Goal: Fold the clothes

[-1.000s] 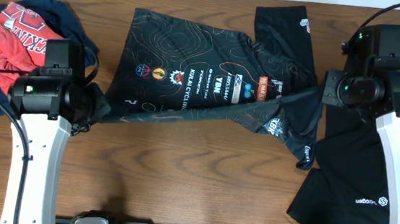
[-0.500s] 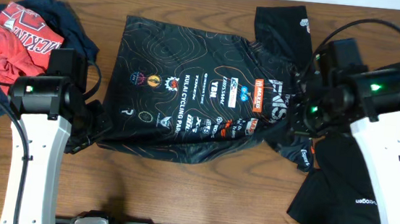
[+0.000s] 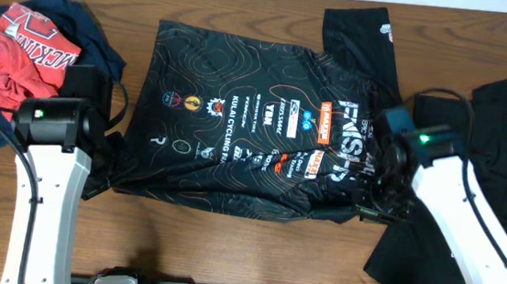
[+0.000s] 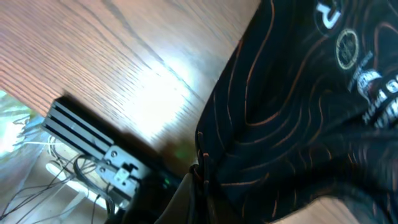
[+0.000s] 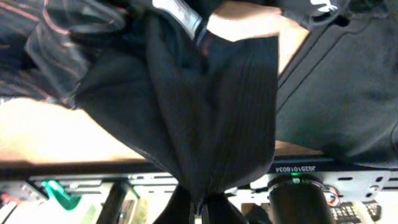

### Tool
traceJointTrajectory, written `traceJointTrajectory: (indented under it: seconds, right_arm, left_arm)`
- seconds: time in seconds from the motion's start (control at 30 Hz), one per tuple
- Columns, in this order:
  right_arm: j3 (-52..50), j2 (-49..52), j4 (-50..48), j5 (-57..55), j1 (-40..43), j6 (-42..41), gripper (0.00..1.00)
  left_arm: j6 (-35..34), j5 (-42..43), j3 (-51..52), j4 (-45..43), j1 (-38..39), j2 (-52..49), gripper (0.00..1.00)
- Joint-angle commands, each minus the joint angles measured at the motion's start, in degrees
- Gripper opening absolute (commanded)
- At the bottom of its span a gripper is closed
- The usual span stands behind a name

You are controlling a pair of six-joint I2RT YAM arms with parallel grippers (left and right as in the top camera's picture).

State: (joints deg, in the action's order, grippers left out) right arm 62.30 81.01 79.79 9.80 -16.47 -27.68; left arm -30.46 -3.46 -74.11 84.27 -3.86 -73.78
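The black cycling jersey (image 3: 238,113) with contour lines and sponsor logos lies spread across the middle of the table. My left gripper (image 3: 108,171) is shut on its near left hem; the pinched cloth (image 4: 261,143) shows in the left wrist view. My right gripper (image 3: 372,203) is shut on the jersey's near right edge, and dark ribbed cloth (image 5: 199,118) bunches into the jaws in the right wrist view. A plain black garment (image 3: 503,127) lies at the right. A red-lettered garment (image 3: 8,56) on a navy one (image 3: 88,31) lies at the far left.
A black sleeve (image 3: 364,32) reaches toward the table's far edge. The black garment at the right ends at the table's front edge (image 3: 426,267). Bare wood (image 3: 226,241) lies along the front. The arm bases stand below the front edge.
Both grippers have pulled the jersey's near edge toward the front of the table, unfolding it flat. The right arm swung from the far right down to the near right.
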Motion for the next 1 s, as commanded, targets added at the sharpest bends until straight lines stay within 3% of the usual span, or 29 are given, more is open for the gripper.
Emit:
traceJointTrajectory:
  seconds: [0.0,0.3,0.7,0.97]
  right_arm:
    - [-0.1,-4.8,-2.6,-4.4,-0.3,-4.2,0.01]
    - [3.5,-6.8,-10.6,-15.0,-0.2,0.3,0.01]
    - [5.4,-0.1,-26.0,-16.4,6.9,6.0,0.01]
    - [10.0,3.3,-26.2,-13.7,12.1,9.8,0.01]
  left_arm:
    - [-2.8,-3.2,4.7,-2.1,0.1,0.0,0.06]
    - [-2.8,-3.0,12.2,-9.7,0.1,0.0,0.06]
    - [-5.1,-2.2,12.4,-19.4,0.1,-3.3,0.06]
    - [-5.4,-1.0,12.4,-27.4,0.1,-10.3,0.06]
